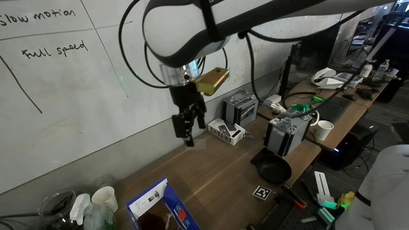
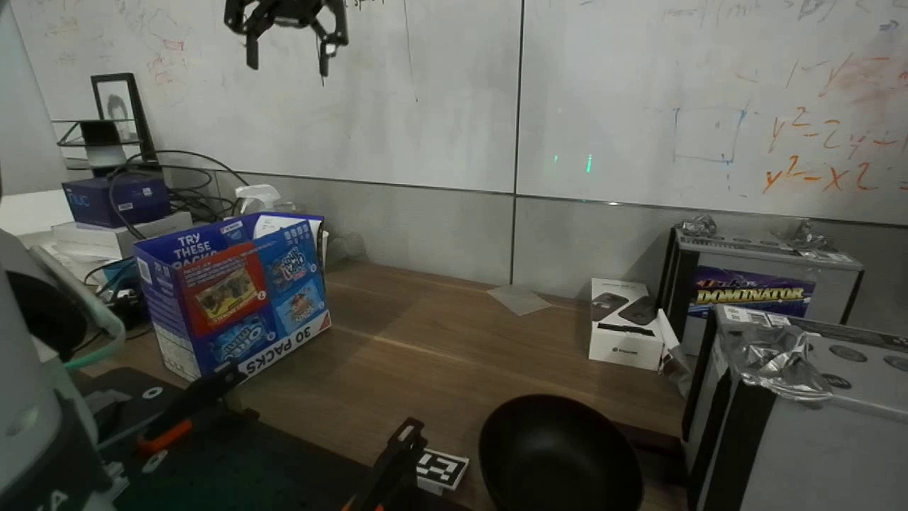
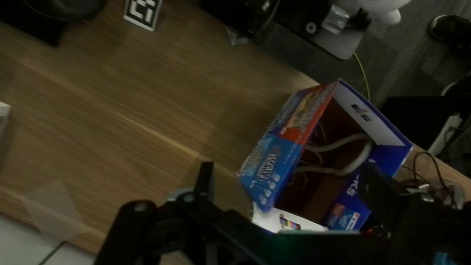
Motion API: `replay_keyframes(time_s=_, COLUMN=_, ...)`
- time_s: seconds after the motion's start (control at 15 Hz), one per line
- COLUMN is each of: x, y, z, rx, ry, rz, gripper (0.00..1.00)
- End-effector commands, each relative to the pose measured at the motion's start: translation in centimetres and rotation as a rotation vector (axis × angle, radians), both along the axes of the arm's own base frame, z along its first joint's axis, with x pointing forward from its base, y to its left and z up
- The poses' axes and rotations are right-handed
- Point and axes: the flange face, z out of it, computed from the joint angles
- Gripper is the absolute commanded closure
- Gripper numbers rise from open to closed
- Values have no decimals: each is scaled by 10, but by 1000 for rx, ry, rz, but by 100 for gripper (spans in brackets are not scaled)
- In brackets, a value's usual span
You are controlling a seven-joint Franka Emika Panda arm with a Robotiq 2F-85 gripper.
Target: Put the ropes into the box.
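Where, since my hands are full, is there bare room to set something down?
The brown wooden tabletop is bare midway between the blue cardboard box, the black round bowl and the white printed carton. Crowded: between box and pale wall, with a white paper cup and translucent spray bottle; past the carton, with bulky grey devices.

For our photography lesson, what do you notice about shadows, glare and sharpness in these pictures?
Wrist view: the ropes inside the box look slightly soft, with shadow on the table beside it; both exterior views: small green glints on the whiteboard.
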Motion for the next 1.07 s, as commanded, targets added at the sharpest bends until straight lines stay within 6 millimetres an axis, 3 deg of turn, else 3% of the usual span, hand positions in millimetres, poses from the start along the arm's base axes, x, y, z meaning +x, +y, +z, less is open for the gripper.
replay_keyframes(time_s=0.0, x=-38, y=-65, z=50, rx=-45, ry=-27, rz=-61, gripper=0)
replay_keyframes(time_s=0.27, x=-87, y=-134, z=98, rx=-75, ry=-46, rz=-155, gripper=0)
replay_keyframes(time_s=0.47, x=-129, y=-188, z=120, rx=-39, ry=-104, rz=-166, gripper=0)
replay_keyframes(time_s=0.67, x=-156, y=-237, z=119, rx=48, ry=-154, rz=-220, gripper=0)
replay_keyframes(time_s=0.87, x=-175, y=-273, z=99, rx=84, ry=-145, rz=-229, gripper=0)
replay_keyframes(time_s=1.0, x=-180, y=-285, z=82, rx=112, ry=-122, rz=-216, gripper=0)
